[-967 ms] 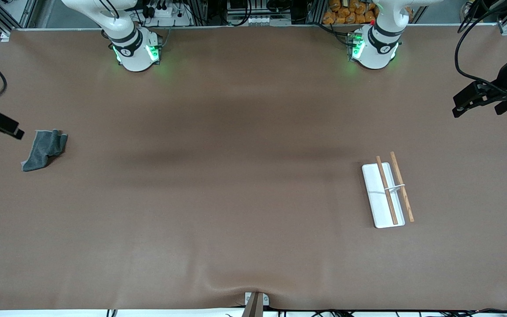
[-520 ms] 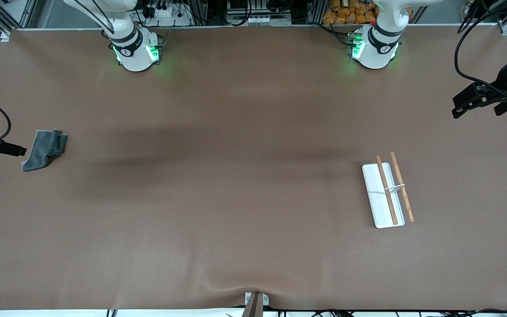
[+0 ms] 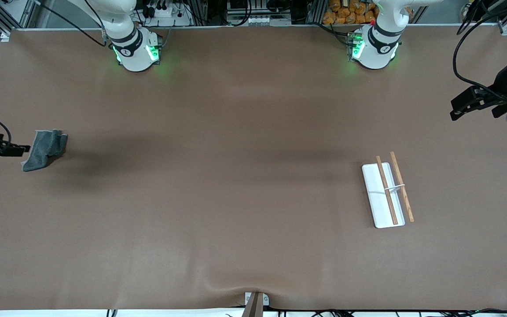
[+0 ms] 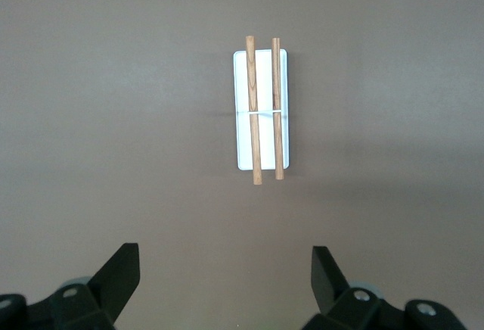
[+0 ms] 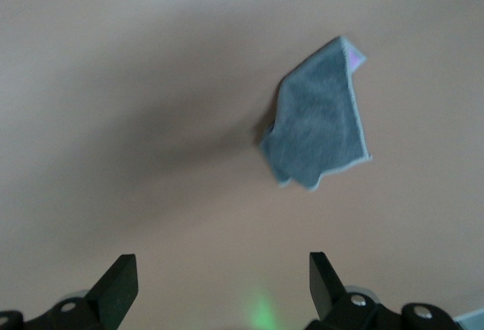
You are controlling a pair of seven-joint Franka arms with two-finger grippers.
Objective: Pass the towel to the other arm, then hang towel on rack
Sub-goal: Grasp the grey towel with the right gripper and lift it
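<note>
The dark grey towel [image 3: 44, 149] lies crumpled on the brown table at the right arm's end; it also shows in the right wrist view [image 5: 321, 129]. My right gripper [image 3: 18, 149] hangs open and empty just beside the towel, apart from it; in its own wrist view [image 5: 221, 266] nothing lies between the jaws. The rack [image 3: 374, 189], a white tray with two brown rods, lies toward the left arm's end and shows in the left wrist view [image 4: 242, 148]. My left gripper [image 3: 458, 110] is open and empty, up over the table's edge at that end [image 4: 224, 262].
The brown table cover [image 3: 236, 176] is wrinkled near a small mount [image 3: 255, 304] at the front edge. Both arm bases [image 3: 137, 50] [image 3: 374, 48] stand along the edge farthest from the front camera. Black cables [image 3: 460, 61] hang by the left arm.
My right gripper has swung over the table edge to a spot right beside the towel. The left gripper has barely shifted. Towel and rack have not moved.
</note>
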